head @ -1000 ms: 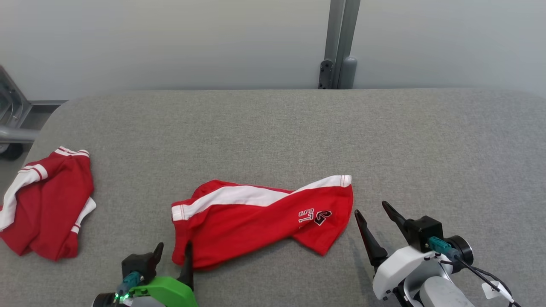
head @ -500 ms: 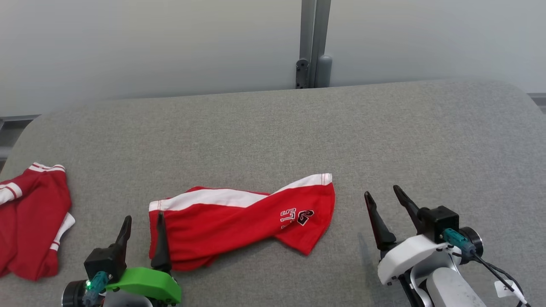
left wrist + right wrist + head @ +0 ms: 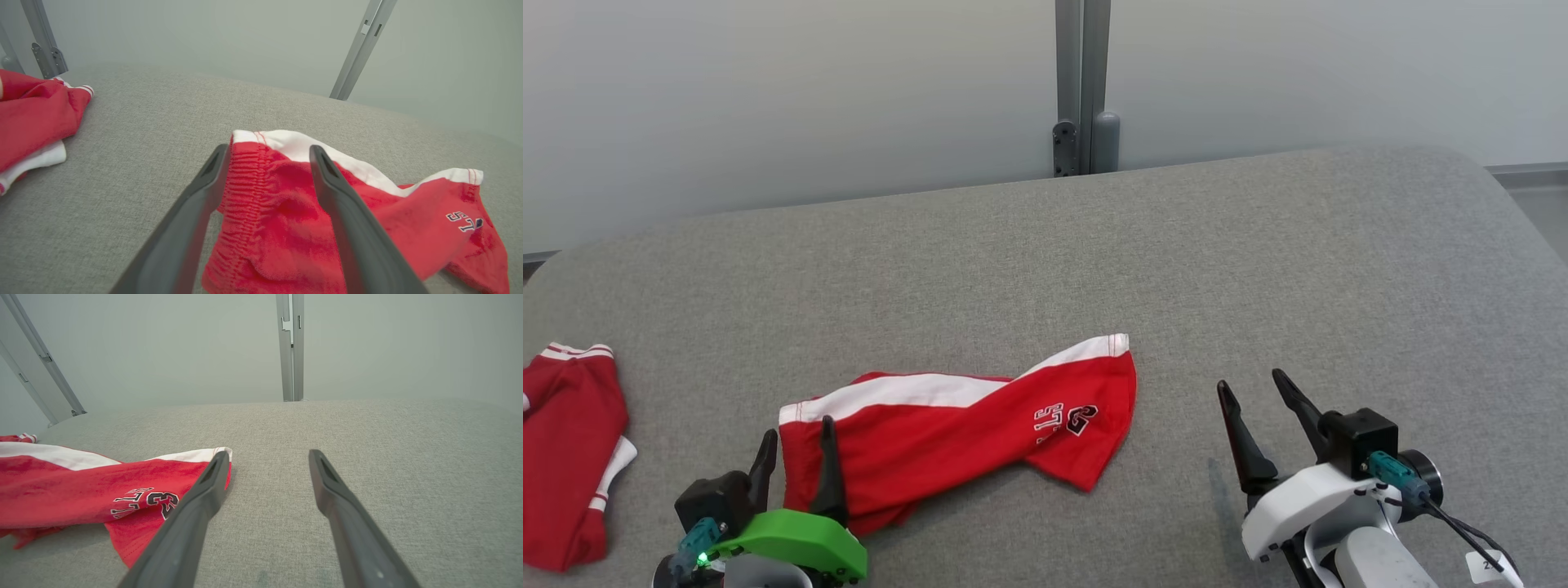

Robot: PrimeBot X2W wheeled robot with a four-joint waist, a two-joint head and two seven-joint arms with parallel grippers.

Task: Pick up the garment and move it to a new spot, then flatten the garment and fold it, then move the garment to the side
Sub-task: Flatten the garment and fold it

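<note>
The garment (image 3: 964, 433) is a pair of red shorts with a white side stripe and a black number print. It lies rumpled and partly flat at the near middle of the grey table (image 3: 1176, 269). My left gripper (image 3: 797, 429) is open at the garment's left end. In the left wrist view the left gripper (image 3: 268, 149) has its fingers either side of the elastic waistband corner of the garment (image 3: 278, 196). My right gripper (image 3: 1250, 380) is open over bare table, a short way right of the leg end. The right wrist view shows the right gripper (image 3: 268, 454) beside the garment (image 3: 81, 490).
A second red and white garment (image 3: 564, 457) lies bunched at the table's left edge, also seen as that garment (image 3: 28, 114) in the left wrist view. A grey metal post (image 3: 1082, 82) stands behind the table against a pale wall. The table's rounded right corner is at the far right.
The head camera has swung right, so everything sits further left in the picture. The right gripper now stands further from the garment's leg end. The left gripper stays at the waistband.
</note>
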